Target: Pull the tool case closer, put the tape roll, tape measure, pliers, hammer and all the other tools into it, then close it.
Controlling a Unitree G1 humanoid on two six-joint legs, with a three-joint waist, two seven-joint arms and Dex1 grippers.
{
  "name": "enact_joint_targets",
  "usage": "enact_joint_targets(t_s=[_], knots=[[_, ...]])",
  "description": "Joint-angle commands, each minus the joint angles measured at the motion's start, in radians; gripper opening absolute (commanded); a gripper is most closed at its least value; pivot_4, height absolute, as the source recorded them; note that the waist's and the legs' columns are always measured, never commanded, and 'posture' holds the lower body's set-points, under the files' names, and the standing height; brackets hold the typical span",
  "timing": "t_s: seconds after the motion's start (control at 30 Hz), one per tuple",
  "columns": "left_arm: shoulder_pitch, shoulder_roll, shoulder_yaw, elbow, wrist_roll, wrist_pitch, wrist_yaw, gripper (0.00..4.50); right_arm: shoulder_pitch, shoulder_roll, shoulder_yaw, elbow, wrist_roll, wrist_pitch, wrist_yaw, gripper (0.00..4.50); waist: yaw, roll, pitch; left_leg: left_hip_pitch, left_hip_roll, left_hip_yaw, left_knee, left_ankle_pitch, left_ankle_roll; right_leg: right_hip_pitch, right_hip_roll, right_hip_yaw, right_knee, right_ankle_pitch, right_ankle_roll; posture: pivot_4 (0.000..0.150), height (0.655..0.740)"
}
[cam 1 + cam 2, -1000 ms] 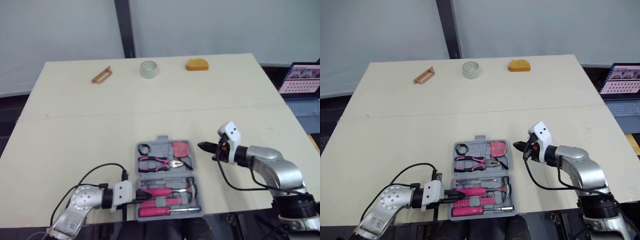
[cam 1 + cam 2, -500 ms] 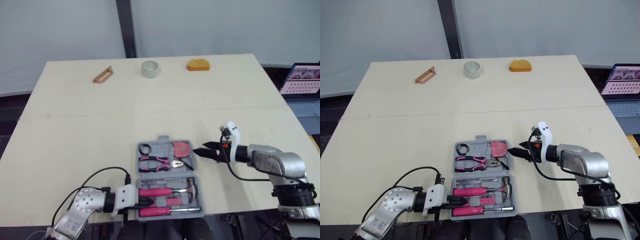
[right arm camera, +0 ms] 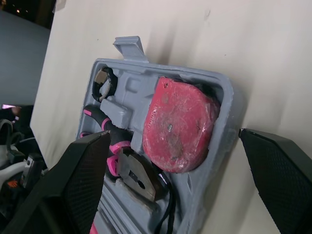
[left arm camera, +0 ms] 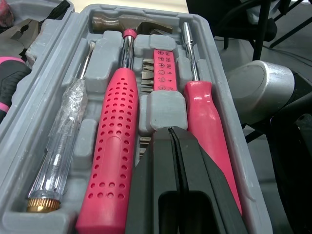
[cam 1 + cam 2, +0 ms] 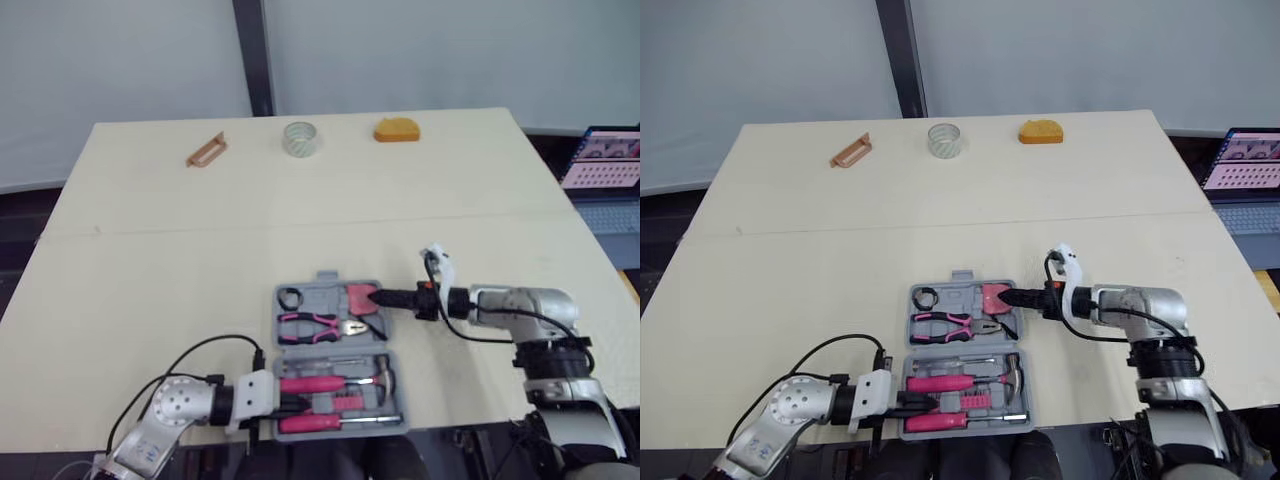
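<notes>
A robot test lab, by the look: a bare pale table (image 5: 300, 190) before a plain grey backdrop (image 5: 120, 50) with a dark pole (image 5: 250, 55), and an open laptop (image 5: 605, 160) well behind the jaws of the right gripper (image 5: 376, 297).

I can't read any words or numbers here, because the little marks on the pink strip (image 4: 165, 68) in the tool case (image 4: 217, 73) are too tiny to make out, and so is the laptop (image 5: 603, 160) screen beside the table.
</notes>
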Motion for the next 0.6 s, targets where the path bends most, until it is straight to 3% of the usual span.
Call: enact_joint_targets(t_s=[0.03, 0.33, 0.6], knots=[[0.007, 0.009, -0.020, 0.052, 0.043, 0.009, 0.010, 0.00, -0.035, 0.023, -0.019, 0.064, -0.005, -0.035, -0.001, 4.44, -0.002, 0.000, 0.000, 0.000, 0.000, 0.000, 0.000, 0.000, 0.000, 0.000, 0.000, 0.000, 0.000, 0.000, 0.000, 0.150, 0.7400], [0.008, 0.019, -0.015, 0.083, 0.060, 0.003, 0.029, 0.00, -0.094, 0.089, -0.018, 0.184, 0.004, -0.084, 0.055, 4.44, -0.012, 0.002, -0.001, 0.002, 0.000, 0.001, 0.000, 0.000, 0.000, 0.000, 0.000, 0.000, 0.002, 0.000, 0.000, 0.150, 0.7400], [-0.002, 0.021, -0.013, 0.124, 0.077, -0.023, 0.044, 0.00, -0.073, 0.064, -0.003, -0.017, 0.070, 0.012, 0.110, 4.44, -0.023, 0.004, -0.002, 0.001, 0.000, 0.001, -0.001, 0.000, 0.000, -0.001, 0.000, 0.000, 0.002, 0.000, 0.000, 0.150, 0.7400]])
